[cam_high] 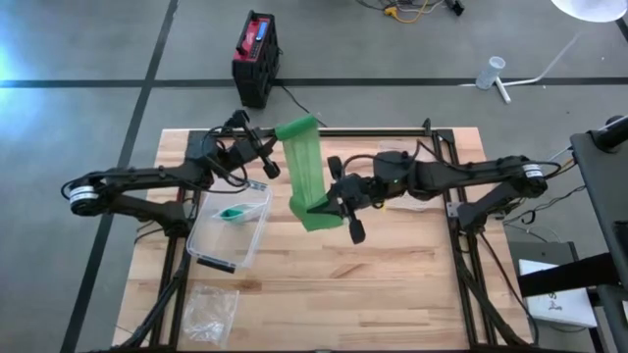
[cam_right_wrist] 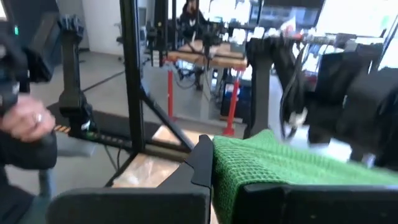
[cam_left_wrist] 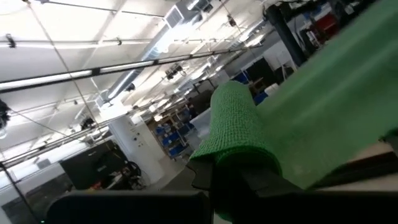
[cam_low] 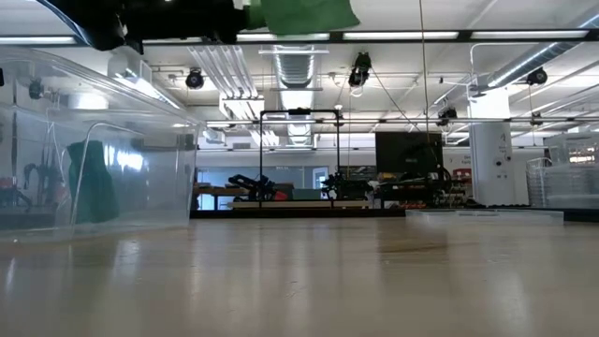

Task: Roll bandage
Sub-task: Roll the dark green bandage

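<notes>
High view: the green bandage [cam_high: 304,172] hangs stretched as a flat strip above the middle of the bench [cam_high: 392,294], running from near the far edge toward the centre. Its far end is clamped in the left gripper [cam_high: 280,137], jaws closed tight on the cloth; its near end is clamped in the right gripper [cam_high: 339,209], jaws likewise closed on it. Each wrist view shows the bandage [cam_left_wrist: 239,134] folded over and pinched right between that arm's own dark fingers [cam_left_wrist: 211,177]. The right wrist view also catches the weave of the bandage [cam_right_wrist: 273,165] and a person's hand [cam_right_wrist: 25,121] off beyond the bench. The low view shows only a scrap of the cloth [cam_low: 309,14] at its top, well above the wood. A clear plastic box [cam_high: 233,227] holding a small green thing sits by the left edge, and a plastic bag [cam_high: 208,312] lies near the near left corner. The near right half of the bench is bare wood
</notes>
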Motion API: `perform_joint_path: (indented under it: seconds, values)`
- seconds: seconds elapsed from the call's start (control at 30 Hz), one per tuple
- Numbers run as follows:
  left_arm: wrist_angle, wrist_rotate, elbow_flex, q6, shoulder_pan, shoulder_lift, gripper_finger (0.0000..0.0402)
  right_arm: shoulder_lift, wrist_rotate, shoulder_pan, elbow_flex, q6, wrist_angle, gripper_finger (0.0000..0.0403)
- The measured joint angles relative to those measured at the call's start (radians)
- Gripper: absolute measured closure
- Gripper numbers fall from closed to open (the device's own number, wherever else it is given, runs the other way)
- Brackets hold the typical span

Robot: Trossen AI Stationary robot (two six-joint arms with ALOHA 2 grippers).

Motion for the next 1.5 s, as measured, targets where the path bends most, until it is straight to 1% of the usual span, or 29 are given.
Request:
perform_joint_path:
  seconds: [0.23, 0.3, 0.4, 0.57, 0.73, 0.87, 1.0, 1.07, 1.23, 1.27, 1.37, 1.4, 1.5]
  values:
    - [-0.011, 0.007, 0.0, 0.013, -0.002, 0.091, 0.0393, 0.002, 0.007, -0.038, 0.102, -0.011, -0.003, 0.0403]
    - [-0.015, 0.043, 0.0, 0.015, -0.003, 0.111, 0.0393, 0.002, 0.007, -0.06, 0.118, -0.017, -0.008, 0.0403]
    - [-0.031, 0.097, -0.001, -0.013, -0.007, 0.125, 0.0393, -0.001, 0.003, -0.101, 0.131, -0.017, -0.007, 0.0403]
    - [-0.041, 0.115, -0.001, -0.034, -0.024, 0.137, 0.0393, -0.005, -0.001, -0.166, 0.14, 0.023, 0.0, 0.0403]
    - [-0.111, 0.142, -0.002, -0.045, -0.048, 0.142, 0.0393, 0.006, -0.001, -0.217, 0.14, 0.078, 0.01, 0.0403]
    - [-0.154, 0.196, -0.002, -0.073, -0.066, 0.142, 0.0393, 0.024, 0.0, -0.242, 0.14, 0.101, 0.043, 0.0403]
    - [-0.193, 0.292, -0.002, -0.109, -0.075, 0.142, 0.0393, 0.036, -0.001, -0.263, 0.14, 0.151, 0.073, 0.0403]
    - [-0.205, 0.319, -0.002, -0.123, -0.082, 0.141, 0.0393, 0.04, -0.001, -0.272, 0.14, 0.194, 0.084, 0.0403]
    - [-0.217, 0.319, -0.002, -0.124, -0.098, 0.141, 0.0393, 0.054, 0.002, -0.298, 0.139, 0.296, 0.118, 0.0403]
    - [-0.217, 0.307, -0.002, -0.124, -0.098, 0.141, 0.0393, 0.056, 0.002, -0.3, 0.139, 0.315, 0.124, 0.0403]
    - [-0.218, 0.22, -0.002, -0.127, -0.096, 0.141, 0.0393, 0.062, -0.008, -0.291, 0.139, 0.326, 0.151, 0.0403]
    - [-0.218, 0.206, -0.002, -0.122, -0.095, 0.141, 0.0393, 0.062, -0.012, -0.288, 0.139, 0.326, 0.153, 0.0403]
    - [-0.215, 0.207, -0.002, -0.115, -0.095, 0.141, 0.0393, 0.062, -0.017, -0.281, 0.139, 0.325, 0.182, 0.0403]
